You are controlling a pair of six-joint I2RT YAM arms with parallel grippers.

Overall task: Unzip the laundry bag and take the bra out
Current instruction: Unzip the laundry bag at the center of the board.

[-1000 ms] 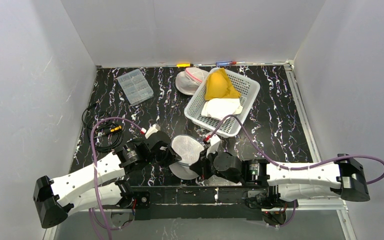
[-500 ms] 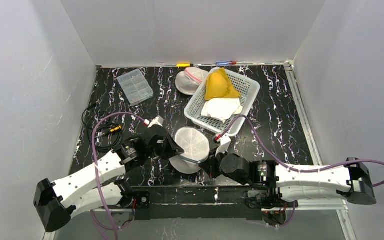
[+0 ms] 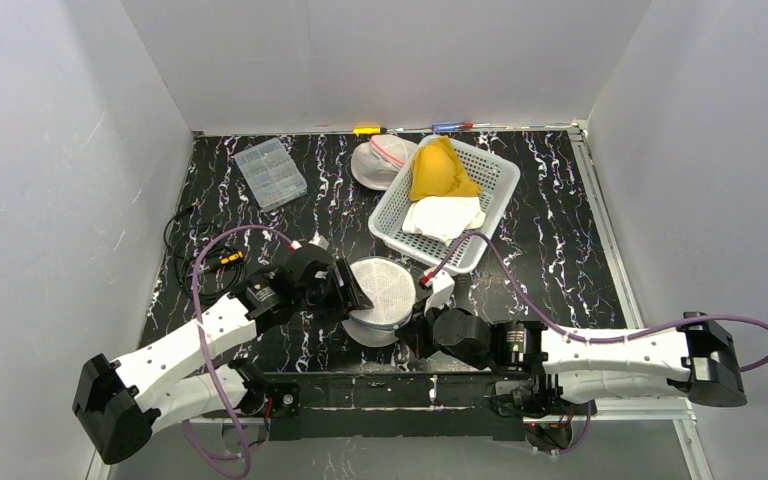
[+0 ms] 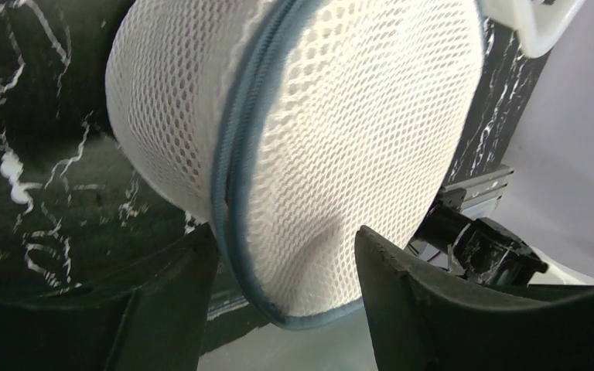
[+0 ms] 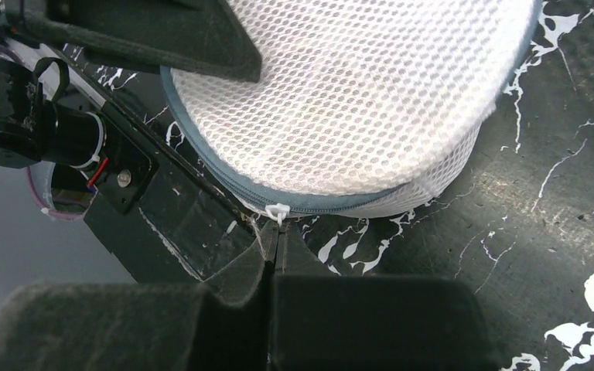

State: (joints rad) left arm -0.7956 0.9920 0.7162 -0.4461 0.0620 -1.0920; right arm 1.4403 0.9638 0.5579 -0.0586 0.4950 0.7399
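Observation:
The laundry bag [image 3: 385, 290] is a round white mesh pouch with a blue zipper band, lying near the front of the black marbled table between both grippers. My left gripper [image 3: 350, 288] is open, its two fingers straddling the bag's [image 4: 317, 124] lower rim; the left gripper [image 4: 282, 305] has mesh and zipper seam between its fingers. My right gripper [image 3: 418, 322] is shut at the bag's near edge. In the right wrist view the right gripper [image 5: 278, 232] pinches the small white zipper pull [image 5: 277, 210] on the blue zipper. The bra is hidden.
A white plastic basket [image 3: 490, 190] with a yellow cloth [image 3: 440, 170] and a white cloth [image 3: 442, 215] stands behind the bag. A second mesh bag with pink trim [image 3: 380, 160] lies beside it. A clear compartment box [image 3: 270, 172] and black cables [image 3: 195, 250] are at the left.
My left gripper has let go of the bag's rim and now stands open around it. The bag stayed about where it was. The right gripper stays shut on the pull.

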